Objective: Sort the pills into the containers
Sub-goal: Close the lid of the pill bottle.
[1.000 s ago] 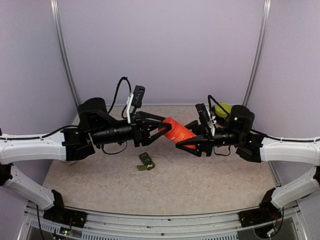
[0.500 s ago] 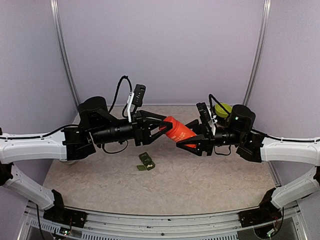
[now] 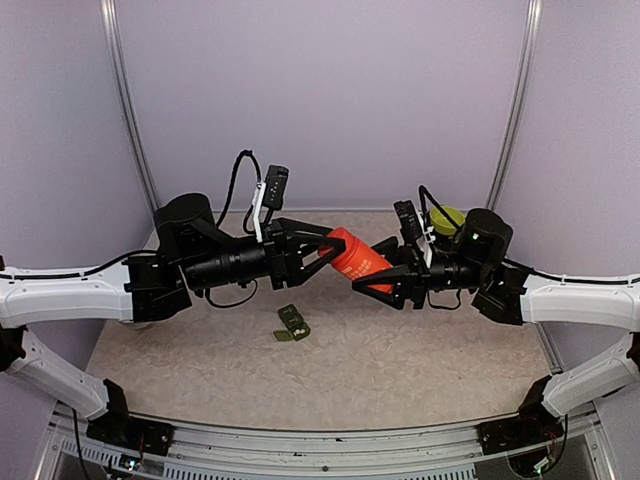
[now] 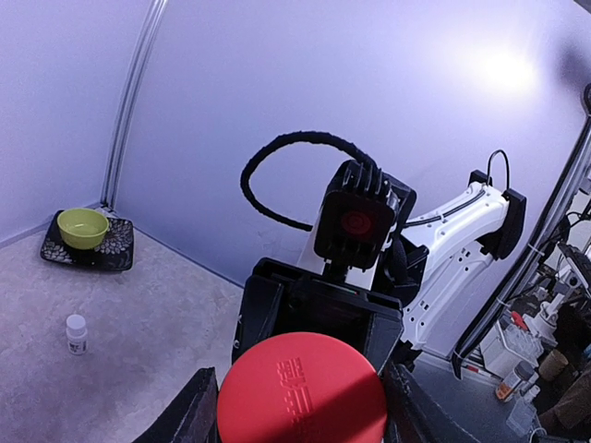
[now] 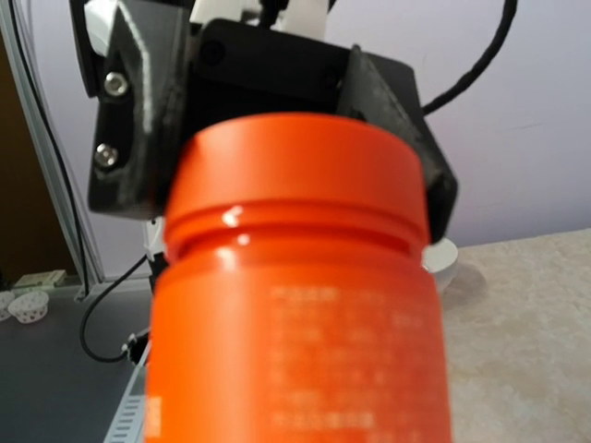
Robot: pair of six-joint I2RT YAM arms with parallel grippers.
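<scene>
The dark green strip of three joined lidded containers (image 3: pixel 292 324) lay untouched on the speckled bench (image 3: pixel 400 370). The left jaws clenched the cap (image 4: pixel 300 392) of the orange plastic pill bottle (image 3: pixel 360 262), the right jaws its body, apparently to twist it open.

Left tool (image 3: pixel 322 252) and right tool (image 3: pixel 372 276) raised, facing, both clamped
</scene>
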